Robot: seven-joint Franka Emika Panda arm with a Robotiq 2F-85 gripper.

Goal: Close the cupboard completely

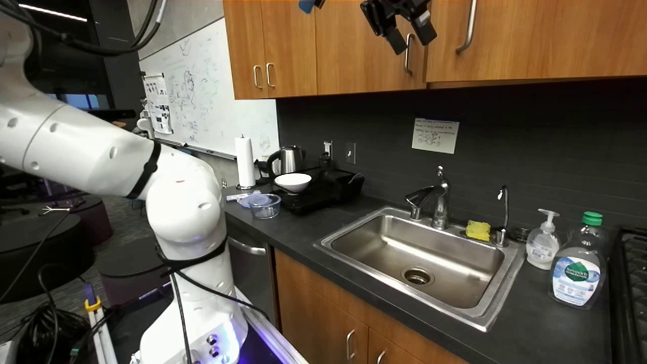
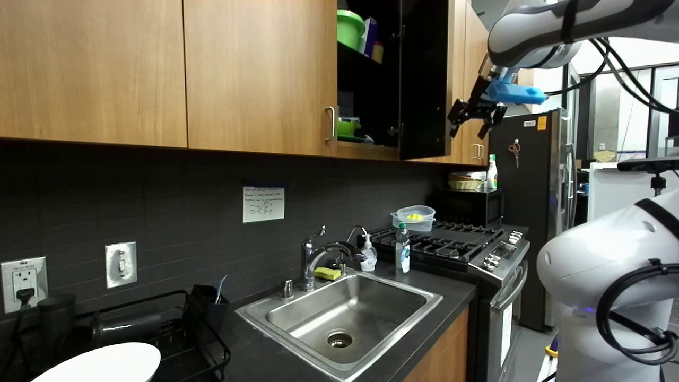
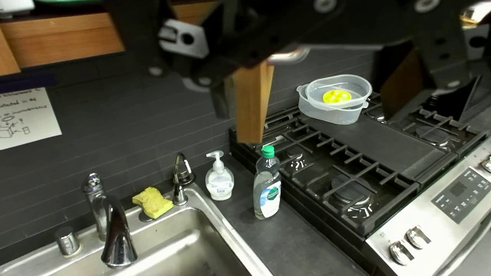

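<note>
The brown wooden cupboard (image 2: 260,79) hangs above the sink. One door (image 2: 424,85) stands open, its dark inner side showing. The compartment holds a green tub (image 2: 350,29) and a green bowl (image 2: 347,127). The neighbouring door is shut and has a silver handle (image 2: 331,123). My gripper (image 2: 469,130) is beside the open door's free edge, near its bottom corner; it also shows in an exterior view (image 1: 412,40). In the wrist view the jaws stand wide apart. The door edge (image 3: 249,107) and a silver handle (image 3: 289,56) show between them. Contact cannot be told.
Below are the steel sink (image 2: 435,300), faucet (image 2: 307,260), soap pump (image 3: 219,182) and dish soap bottle (image 3: 267,191). The gas stove (image 3: 383,145) carries nested plastic tubs (image 3: 333,115). A black dish rack (image 2: 207,339) and white bowl (image 2: 106,366) stand on the counter. A fridge (image 2: 522,212) is farther right.
</note>
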